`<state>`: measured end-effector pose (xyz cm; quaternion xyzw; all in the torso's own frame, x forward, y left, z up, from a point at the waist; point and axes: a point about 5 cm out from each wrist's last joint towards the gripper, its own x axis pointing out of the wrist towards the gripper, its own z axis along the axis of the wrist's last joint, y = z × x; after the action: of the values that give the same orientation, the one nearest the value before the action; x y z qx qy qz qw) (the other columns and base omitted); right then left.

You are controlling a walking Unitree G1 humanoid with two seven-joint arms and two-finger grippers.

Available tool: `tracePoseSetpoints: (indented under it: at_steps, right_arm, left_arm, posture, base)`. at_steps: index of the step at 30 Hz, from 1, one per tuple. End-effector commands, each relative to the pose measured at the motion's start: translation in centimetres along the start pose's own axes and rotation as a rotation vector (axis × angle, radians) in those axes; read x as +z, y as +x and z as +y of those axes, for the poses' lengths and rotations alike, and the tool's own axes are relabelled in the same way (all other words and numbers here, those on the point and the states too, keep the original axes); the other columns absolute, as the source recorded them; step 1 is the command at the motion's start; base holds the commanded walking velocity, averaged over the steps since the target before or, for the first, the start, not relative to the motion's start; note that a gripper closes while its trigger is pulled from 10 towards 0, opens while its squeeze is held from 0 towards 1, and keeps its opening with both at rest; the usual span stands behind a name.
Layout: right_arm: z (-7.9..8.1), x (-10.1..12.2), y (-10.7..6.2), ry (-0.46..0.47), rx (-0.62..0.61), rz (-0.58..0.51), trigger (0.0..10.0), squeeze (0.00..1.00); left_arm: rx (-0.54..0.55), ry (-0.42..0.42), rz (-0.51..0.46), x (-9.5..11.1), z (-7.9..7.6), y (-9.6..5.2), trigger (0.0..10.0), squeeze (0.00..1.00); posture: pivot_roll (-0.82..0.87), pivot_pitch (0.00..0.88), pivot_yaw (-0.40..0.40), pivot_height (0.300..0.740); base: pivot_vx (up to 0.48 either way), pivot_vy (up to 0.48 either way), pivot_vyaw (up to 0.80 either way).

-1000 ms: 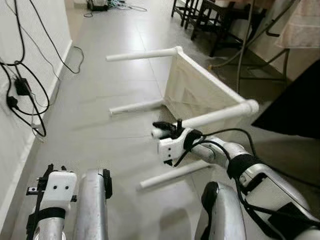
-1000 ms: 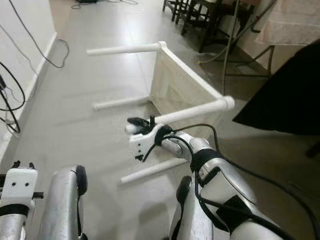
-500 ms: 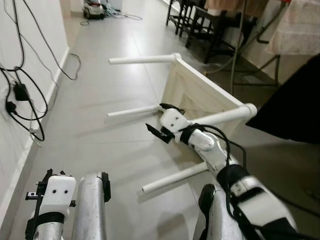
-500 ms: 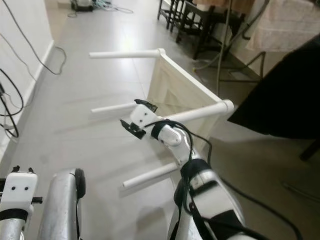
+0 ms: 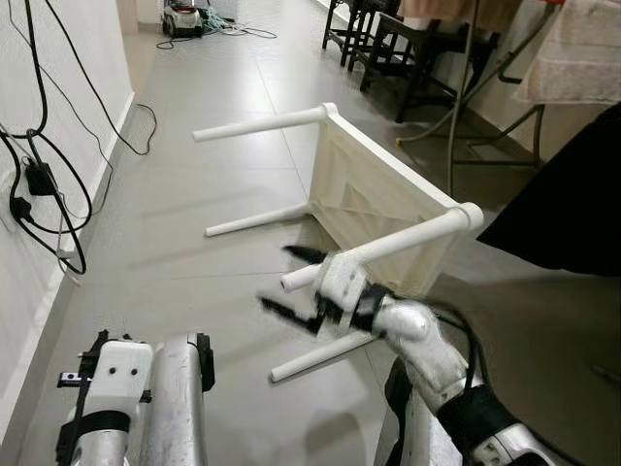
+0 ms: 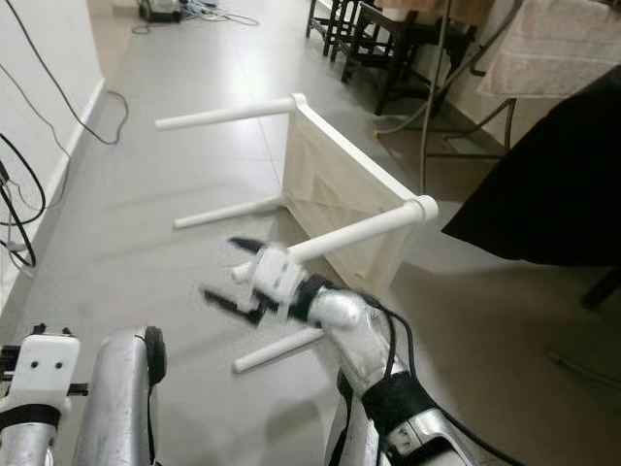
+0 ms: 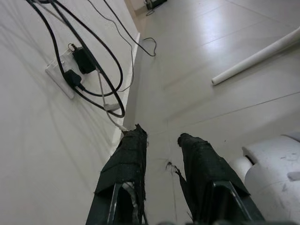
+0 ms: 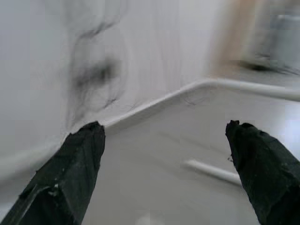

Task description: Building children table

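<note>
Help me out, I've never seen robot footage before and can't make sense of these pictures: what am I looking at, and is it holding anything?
You are looking through a humanoid robot's cameras. The two wide pictures come from its head, looking down at its own silver arms. A small white children's table lies tipped on its side on the grey tiled floor, legs pointing toward the wall. The right gripper, two black fingers spread wide, hovers by the end of one table leg and holds nothing. The left gripper hangs idle near the wall, fingers apart and empty. The two close-up pictures are from wrist cameras looking along those fingers; the left one shows wall plugs and cables.
</note>
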<state>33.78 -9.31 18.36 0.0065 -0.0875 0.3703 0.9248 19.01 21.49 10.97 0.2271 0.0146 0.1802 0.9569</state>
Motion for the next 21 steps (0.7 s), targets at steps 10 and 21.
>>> tracePoseSetpoints:
  at_steps: [10, 21]
  right_arm:
    - [-4.8, 5.6, -1.9, 0.526, -0.328, -0.277, 10.0, 0.00]
    - [-4.2, 5.7, -7.4, 0.560, -0.441, -0.225, 10.0, 0.00]
  left_arm:
    - [-0.001, 0.024, 0.015, -0.4, 0.3, -0.2, 10.0, 0.00]
    - [0.000, 0.029, 0.016, -0.6, 0.4, -0.1, 10.0, 0.00]
  posture:
    - [0.10, 0.000, -0.119, 0.300]
    - [0.06, 0.000, -0.135, 0.300]
  base:
    - [0.000, 0.000, 0.00]
    - [0.000, 0.000, 0.00]
